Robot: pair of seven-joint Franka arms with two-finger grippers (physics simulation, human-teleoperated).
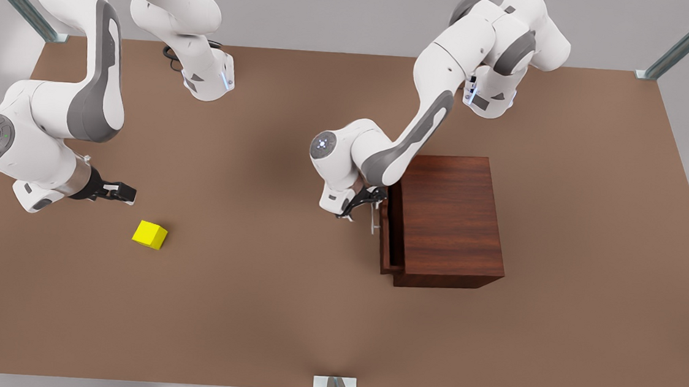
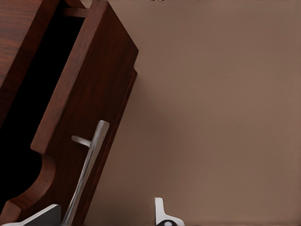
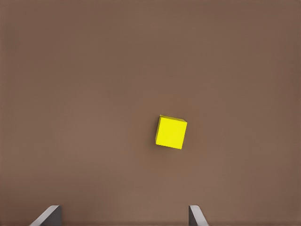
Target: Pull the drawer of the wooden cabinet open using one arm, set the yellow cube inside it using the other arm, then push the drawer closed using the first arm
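I've got the left gripper (image 1: 363, 209) at the drawer (image 1: 388, 234) front of the wooden cabinet (image 1: 450, 217), on the front view's right side of the brown table (image 1: 261, 310). The drawer is out only a little, a narrow dark gap shows between its front panel and the cabinet body. In the left wrist view the silver bar handle (image 2: 87, 172) runs down between my two fingertips (image 2: 162, 214), which stand apart on either side of it; the handle lies close to one finger and well apart from the other, so I read the fingers as spread around the bar, not clamped. I can't tell whether either finger touches it. The drawer front panel (image 2: 89, 108) sits tilted in that view, with the black interior beside it. The right gripper (image 1: 112, 191) is on the front view's left side, low over the table, near the yellow cube (image 1: 150, 234) but apart from it, the cube lying toward the front view's lower right of the fingers. In the right wrist view the cube (image 3: 171, 132) rests on the bare tabletop ahead of the gripper, with both fingertips (image 3: 47, 215) wide apart and holding nothing. The cube is on the table, well apart from the cabinet, not in the drawer. It sits flat, turned slightly askew to the table edges.
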